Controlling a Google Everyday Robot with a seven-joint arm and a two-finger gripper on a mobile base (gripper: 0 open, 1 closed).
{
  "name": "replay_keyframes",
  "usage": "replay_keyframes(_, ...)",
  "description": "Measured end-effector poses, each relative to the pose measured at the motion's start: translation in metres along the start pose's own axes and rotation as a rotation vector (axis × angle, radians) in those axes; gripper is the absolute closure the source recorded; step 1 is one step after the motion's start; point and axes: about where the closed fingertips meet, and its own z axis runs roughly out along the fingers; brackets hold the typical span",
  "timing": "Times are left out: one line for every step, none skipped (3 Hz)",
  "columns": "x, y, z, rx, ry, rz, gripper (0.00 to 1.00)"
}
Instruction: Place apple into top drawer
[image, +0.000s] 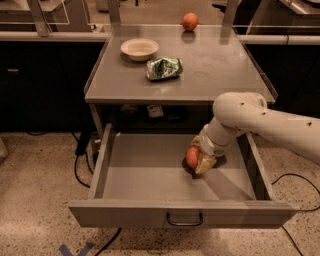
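The top drawer (150, 175) stands pulled fully open below the grey table, its front panel with a dark wire handle (184, 220) nearest the camera. My gripper (198, 159) reaches down into the drawer's right half and is shut on the apple (192, 156), red with an orange blush, held low just over the drawer floor. The white arm comes in from the right over the drawer's right wall.
On the tabletop (220, 75) stand a cream bowl (139, 48), a crumpled green snack bag (163, 68) and a small orange fruit (190, 21) at the back edge. Dark cabinets flank the table. Cables lie on the speckled floor at both sides.
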Motion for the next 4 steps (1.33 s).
replay_keyframes(0.005, 0.005, 0.022, -0.032, -0.02, 0.003, 1.0)
replay_keyframes(0.011, 0.009, 0.035, -0.055, -0.03, 0.014, 1.0)
replay_keyframes(0.011, 0.01, 0.035, -0.063, -0.033, 0.017, 1.0)
replay_keyframes(0.011, 0.01, 0.035, -0.063, -0.033, 0.017, 0.81)
